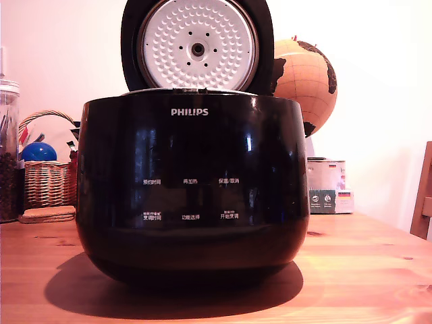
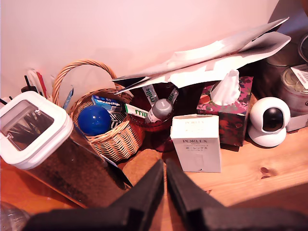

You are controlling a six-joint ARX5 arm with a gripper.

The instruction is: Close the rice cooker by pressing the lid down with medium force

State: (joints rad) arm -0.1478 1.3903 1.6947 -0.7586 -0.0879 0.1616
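The rice cooker (image 1: 192, 182), glossy black with a white PHILIPS logo, fills the middle of the exterior view on a wooden table. Its lid (image 1: 197, 44) stands raised upright behind the body, and the silver-white dimpled disc (image 1: 198, 46) on its inner face points toward the camera. No arm or gripper shows in the exterior view. In the wrist view my gripper (image 2: 165, 164) has its two black fingers drawn together at the tips, with nothing between them. It points at clutter against a wall. The cooker does not appear in the wrist view.
A wicker basket (image 2: 113, 137) with a blue ball (image 2: 94, 120), a white-lidded clear container (image 2: 36, 132), a white box (image 2: 196, 143), a tissue box (image 2: 231, 106) and a small white camera (image 2: 269, 120) stand by the wall. A tan globe (image 1: 307, 77) sits behind the cooker.
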